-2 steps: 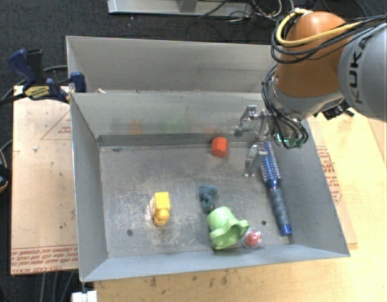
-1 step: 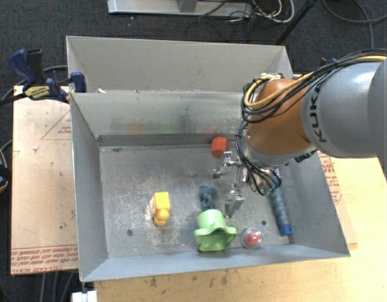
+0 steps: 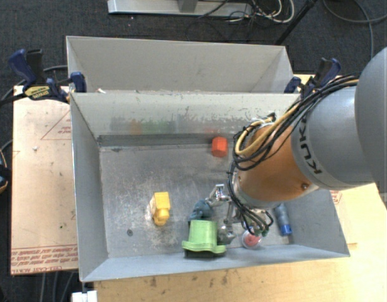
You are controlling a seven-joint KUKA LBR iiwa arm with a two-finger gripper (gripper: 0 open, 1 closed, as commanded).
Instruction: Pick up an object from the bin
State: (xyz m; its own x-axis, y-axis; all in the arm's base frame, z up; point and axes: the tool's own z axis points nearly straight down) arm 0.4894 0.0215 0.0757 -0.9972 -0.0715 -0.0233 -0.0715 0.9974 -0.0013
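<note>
Reaching in from the right, the arm (image 3: 319, 143) carries its gripper (image 3: 223, 216) low over the front middle of the grey bin (image 3: 86, 168), its orange-covered wrist and looped cables hanging just above. The metal end of the gripper sits just beside a green plastic piece (image 3: 202, 238), on that piece's right. Whether the gripper is open or closed cannot be told, and nothing can be seen gripped in it. The green plastic piece is bright lime, a short cup-like body with a wider flat lip at its lower end, and it lies against the bin's front wall. A small dark teal piece (image 3: 197, 213) touches its upper edge. To the gripper's right lie a red and white ball (image 3: 251, 240) and, beyond it, a blue cylinder (image 3: 282, 221) partly under the wrist. A yellow block (image 3: 160, 207) lies apart to the left on the scuffed floor, and an orange block (image 3: 219, 146) rests near the back wall.
</note>
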